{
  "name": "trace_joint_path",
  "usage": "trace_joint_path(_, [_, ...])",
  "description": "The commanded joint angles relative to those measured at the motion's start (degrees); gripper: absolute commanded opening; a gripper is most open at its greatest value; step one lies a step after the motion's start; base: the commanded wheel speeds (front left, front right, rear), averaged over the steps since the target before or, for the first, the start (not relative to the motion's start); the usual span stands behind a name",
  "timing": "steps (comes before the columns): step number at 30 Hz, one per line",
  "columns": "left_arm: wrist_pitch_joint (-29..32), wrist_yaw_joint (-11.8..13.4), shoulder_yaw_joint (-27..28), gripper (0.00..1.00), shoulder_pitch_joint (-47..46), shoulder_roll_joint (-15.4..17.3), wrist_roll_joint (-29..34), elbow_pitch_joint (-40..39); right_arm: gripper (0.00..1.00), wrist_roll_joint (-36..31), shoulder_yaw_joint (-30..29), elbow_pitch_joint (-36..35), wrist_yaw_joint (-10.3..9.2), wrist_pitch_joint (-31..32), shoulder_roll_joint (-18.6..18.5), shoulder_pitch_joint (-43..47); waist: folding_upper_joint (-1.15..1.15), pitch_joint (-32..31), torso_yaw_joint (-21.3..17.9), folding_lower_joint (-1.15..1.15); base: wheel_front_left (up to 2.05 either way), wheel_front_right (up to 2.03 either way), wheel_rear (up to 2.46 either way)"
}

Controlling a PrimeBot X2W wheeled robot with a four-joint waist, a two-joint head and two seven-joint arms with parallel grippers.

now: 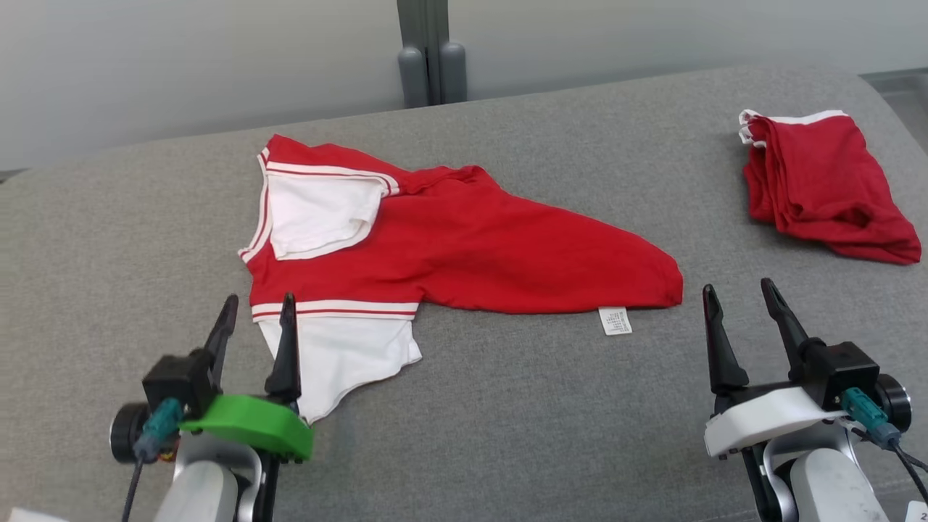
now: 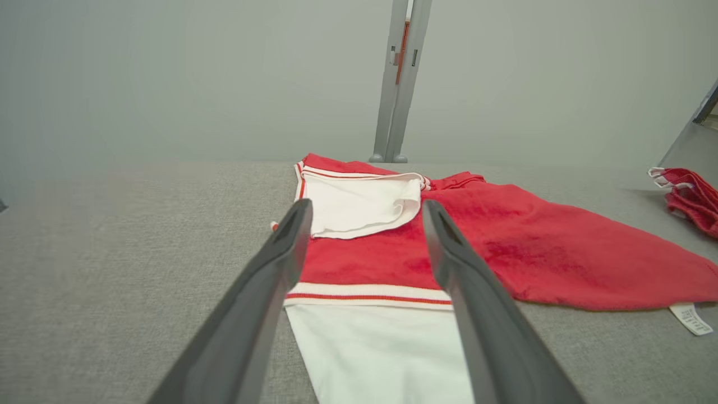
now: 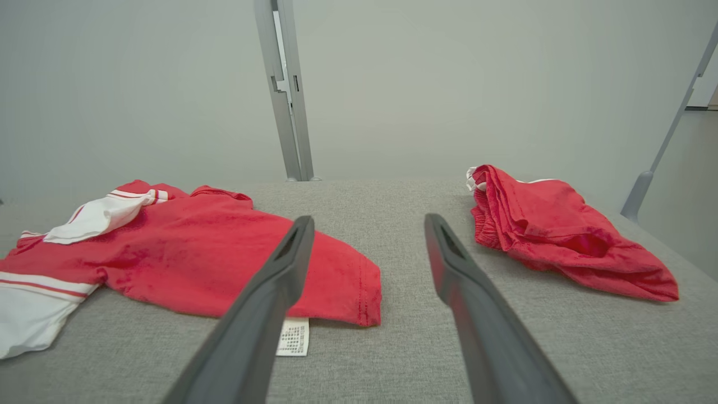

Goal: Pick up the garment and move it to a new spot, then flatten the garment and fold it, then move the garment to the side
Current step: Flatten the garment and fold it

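Head cam is looking forward and down over the grey surface (image 1: 507, 435), with left gripper (image 1: 261, 299) and right gripper (image 1: 736, 285) sitting at its bottom edge. Left wrist cam is riding low, looking along its fingers (image 2: 258, 297), close over the shirt (image 2: 505, 247). Right wrist cam is facing the same way, low, further right. I'm seeing all three sharing the shirt, the folded red pile (image 3: 549, 224) and the grey post (image 1: 431, 51).
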Motion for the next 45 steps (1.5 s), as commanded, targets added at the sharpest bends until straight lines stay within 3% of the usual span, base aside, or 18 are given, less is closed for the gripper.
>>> trace_joint_path(1, [-0.44, 1.09, 0.74, 1.00, 3.03, -0.43, -0.19, -1.45, 1.00, 0.77, 0.57, 0.41, -0.10, -0.15, -0.11, 1.23, 0.00, -3.00, 2.31, 0.00, 0.00, 0.00, 0.00])
trace_joint_path(7, [-0.39, 3.35, 3.50, 1.00, 12.39, -2.98, 0.54, -8.05, 1.00, 2.57, 2.14, 0.90, -0.10, -0.15, -0.10, 3.52, 0.00, -4.77, 2.90, 0.00, 0.00, 0.00, 0.00])
trace_joint_path(17, [-0.40, 3.99, 3.99, 1.00, 18.85, -5.36, 2.27, -12.57, 1.00, 4.37, 5.05, 1.23, -0.10, -0.15, -0.13, 3.77, 0.00, -5.85, 3.37, 0.00, 0.00, 0.00, 0.00])
trace_joint_path(45, [-0.41, 3.86, 3.11, 1.00, 19.97, -6.00, 3.35, -12.10, 1.00, 4.63, 4.86, 3.47, -0.10, -0.15, -0.12, 2.98, 0.00, -5.93, 3.81, 0.00, 0.00, 0.00, 0.00])
